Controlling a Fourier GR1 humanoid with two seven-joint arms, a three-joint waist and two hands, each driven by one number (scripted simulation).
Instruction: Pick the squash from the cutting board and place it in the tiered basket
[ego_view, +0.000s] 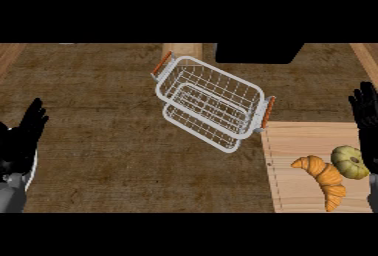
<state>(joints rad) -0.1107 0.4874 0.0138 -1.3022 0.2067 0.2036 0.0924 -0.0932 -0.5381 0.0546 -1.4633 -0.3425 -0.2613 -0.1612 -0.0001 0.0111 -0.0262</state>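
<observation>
A pale green, round squash lies on the wooden cutting board at the lower right. An orange croissant lies just left of it on the same board. The white wire tiered basket with orange handles stands at the middle, its near corner by the board's top left corner. My right hand is open at the right edge, fingers up, just above the squash and apart from it. My left hand rests open at the left edge, right over a white-rimmed plate.
A dark box sits at the back, right of a light wooden block. The brown counter top spreads between my left hand and the basket.
</observation>
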